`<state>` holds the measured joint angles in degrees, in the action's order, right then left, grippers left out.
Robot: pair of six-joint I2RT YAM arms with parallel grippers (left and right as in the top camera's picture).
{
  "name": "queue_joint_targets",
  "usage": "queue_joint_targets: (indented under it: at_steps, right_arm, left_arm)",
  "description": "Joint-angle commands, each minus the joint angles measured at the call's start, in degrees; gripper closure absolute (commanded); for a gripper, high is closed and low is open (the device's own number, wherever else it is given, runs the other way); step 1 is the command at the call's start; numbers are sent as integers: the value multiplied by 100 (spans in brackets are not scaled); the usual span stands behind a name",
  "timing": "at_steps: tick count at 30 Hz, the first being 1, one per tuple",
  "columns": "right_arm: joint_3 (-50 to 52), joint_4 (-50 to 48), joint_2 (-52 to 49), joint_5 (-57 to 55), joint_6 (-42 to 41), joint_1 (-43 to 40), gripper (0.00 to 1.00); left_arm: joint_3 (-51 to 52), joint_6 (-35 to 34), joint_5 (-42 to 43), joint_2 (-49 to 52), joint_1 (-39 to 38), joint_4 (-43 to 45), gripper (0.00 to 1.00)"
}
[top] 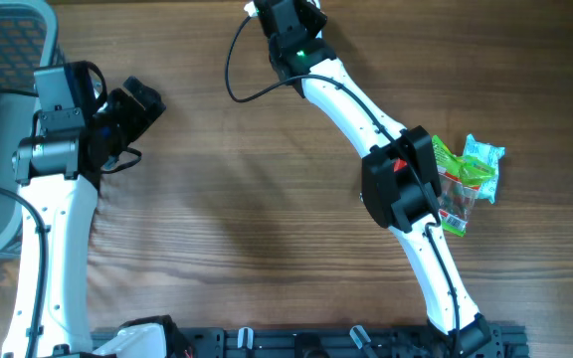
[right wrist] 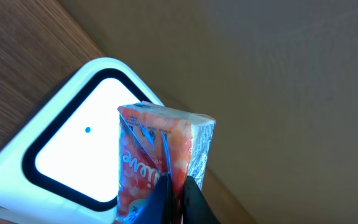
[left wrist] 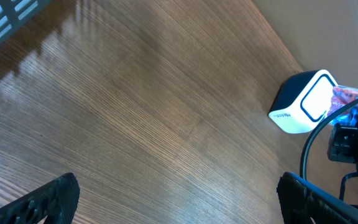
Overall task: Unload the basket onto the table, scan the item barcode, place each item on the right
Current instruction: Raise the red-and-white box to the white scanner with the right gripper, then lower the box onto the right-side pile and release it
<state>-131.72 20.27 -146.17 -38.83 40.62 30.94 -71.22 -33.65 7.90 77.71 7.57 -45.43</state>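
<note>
My right gripper is shut on an orange-pink snack packet, pinching its lower edge. The packet hangs upright in front of the lit white window of the barcode scanner, covering the window's right part. In the left wrist view the white-and-dark scanner stands at the far right with the packet just beyond it. From above, the right arm reaches to the table's far edge, where its gripper sits; the packet and scanner are hidden there. My left gripper is open over bare wood, holding nothing.
A green snack packet and a light-blue one lie at the right, beside the right arm's elbow. A grey wire basket stands at the far left corner, behind the left arm. A black cable loops near the right wrist.
</note>
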Motion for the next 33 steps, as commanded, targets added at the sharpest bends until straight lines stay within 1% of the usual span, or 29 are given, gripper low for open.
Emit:
queue_joint_targets:
  at_steps: [1, 3, 6, 9, 12, 14, 15, 16, 17, 19, 20, 22, 24, 26, 30, 33]
  right_arm:
    - [-4, -190, -68, -173, 269, 22, 96]
    - [-7, -184, 15, -173, 116, 20, 96]
    - [-7, 146, 422, -122, -260, 17, 96]
    - [-7, 920, 1165, 162, -1025, 17, 96]
    - [-7, 1947, 1954, 459, -1971, 15, 96]
    - [-7, 2946, 2531, 872, -2693, 0, 96]
    - [-7, 3359, 2743, 1104, -2935, -39, 96]
    - [-7, 3985, 3062, 1578, -3270, -157, 96]
    - [-7, 4369, 3252, 1915, -3451, -264, 96]
    - [-7, 5058, 3495, 2450, -3683, -466, 96]
    - [-7, 5672, 3624, 2787, -3936, -671, 96]
    - [0, 6424, 3641, 3008, -4332, -920, 96]
    - [98, 6964, 3585, 3141, -4581, -1167, 96]
    - [470, 7112, 3571, 3182, -4701, -1423, 96]
    - [1574, 6920, 3571, 3307, -4835, -1711, 96]
    - [2575, 6424, 3571, 3309, -4878, -1746, 96]
  left_arm:
    - [-4, 44, -50, -57, 11, 11, 0]
    - [-4, 44, -50, -57, 11, 11, 0]
    - [-4, 44, -50, -57, 11, 11, 0]
    - [-4, 44, -50, -57, 11, 11, 0]
    - [-4, 44, -50, -57, 11, 11, 0]
    - [-4, 44, -50, -57, 11, 11, 0]
    - [-4, 44, -50, -57, 11, 11, 0]
    - [-4, 44, -50, -57, 11, 11, 0]
    - [-4, 44, -50, -57, 11, 11, 0]
    - [-4, 44, -50, -57, 11, 11, 0]
    - [-4, 44, -50, -57, 11, 11, 0]
    - [-4, 44, -50, -57, 11, 11, 0]
    - [-4, 44, -50, -57, 11, 11, 0]
    - [-4, 44, -50, -57, 11, 11, 0]
    - [-4, 44, -50, -57, 11, 11, 0]
    - [-4, 44, -50, -57, 11, 11, 0]
